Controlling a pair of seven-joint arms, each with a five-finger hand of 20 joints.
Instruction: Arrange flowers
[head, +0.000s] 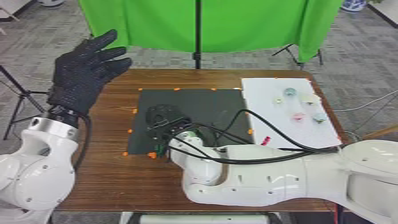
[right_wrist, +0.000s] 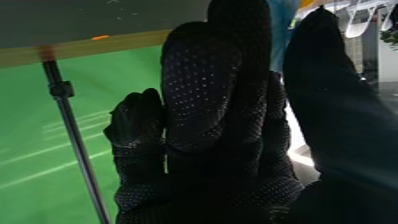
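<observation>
Flowers (head: 298, 116) are laid right of the right hand (head: 161, 114), likely for reach; its grip can't be told. Left hand (head: 82, 70) is held clear, open.

Green backdrop (head: 151, 25), black pole (head: 197, 30); grey carpet (head: 369, 65), brown wooden table (head: 107, 175)

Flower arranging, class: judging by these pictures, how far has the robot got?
Done: nothing I can confirm. In hand: the right hand is over the black mat, with something blue beside it, possibly gripped; I cannot tell. Left to do: probably the small pastel pieces, apparently flowers, lying apart on the white sheet.
</observation>
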